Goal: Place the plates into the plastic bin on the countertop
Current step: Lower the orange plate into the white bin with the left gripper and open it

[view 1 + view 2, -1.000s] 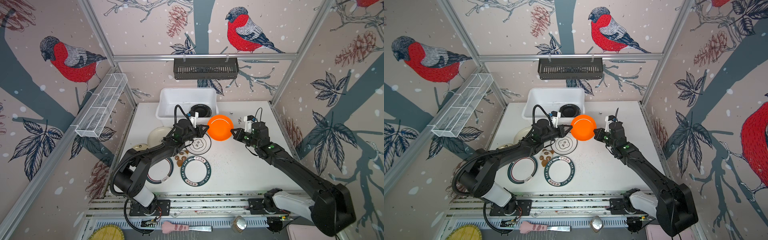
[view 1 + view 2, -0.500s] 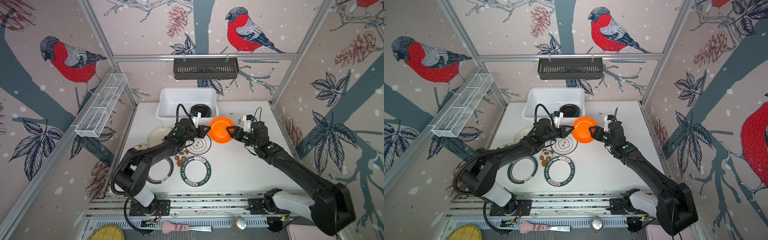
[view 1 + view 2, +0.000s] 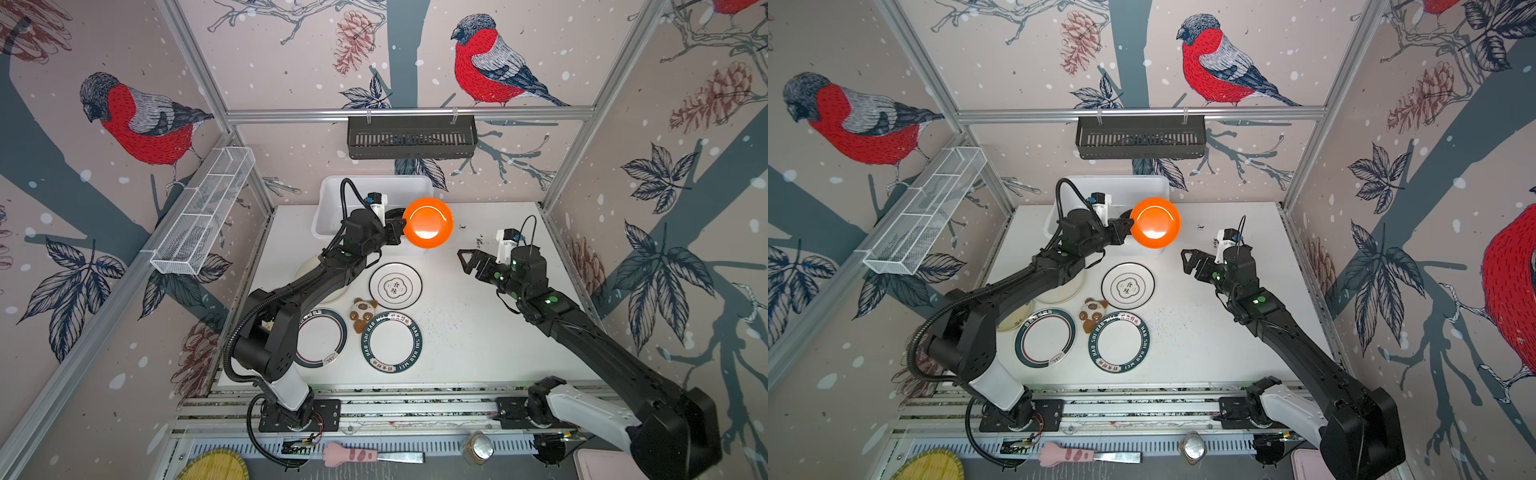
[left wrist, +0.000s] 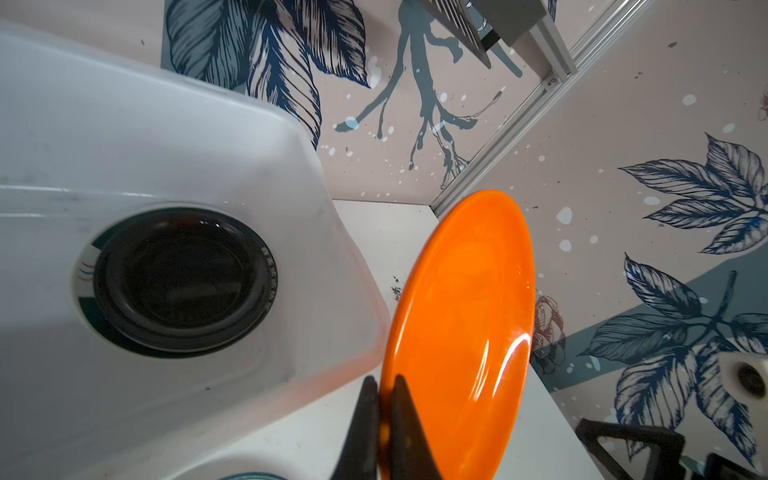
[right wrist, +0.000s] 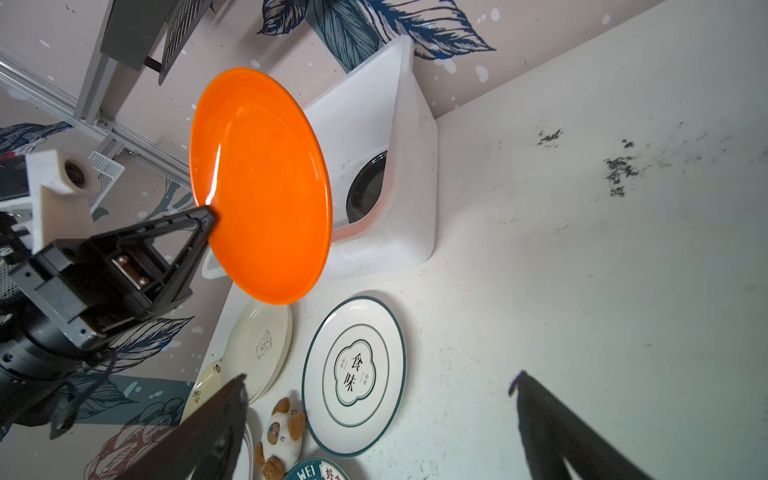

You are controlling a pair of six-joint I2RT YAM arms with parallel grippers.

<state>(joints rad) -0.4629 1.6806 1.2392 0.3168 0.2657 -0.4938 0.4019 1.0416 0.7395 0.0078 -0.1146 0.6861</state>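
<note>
So, early days: I count two plates, a black one on a green-rimmed one, down in the plastic bin [image 3: 332, 199] at the countertop's [image 3: 478, 332] 12 o'clock edge. Outside it, toward 6 o'clock, lie the emblem plate [image 3: 395, 286], two green-rimmed plates [image 3: 322, 337] and a cream plate [image 5: 259, 349]. My left gripper [image 4: 380, 399] pinches the orange plate [image 3: 428, 222] by its rim, raised and tilted by the bin's 4 o'clock corner. My right gripper [image 3: 464, 262] is spread wide and empty, apart at the plate's 4 o'clock.

Black jointed arms [image 3: 590, 332] on white base links [image 3: 286, 386], green dots [image 3: 552, 299], looping black cable [image 3: 341, 197], white wrist-camera mounts [image 3: 505, 245].
</note>
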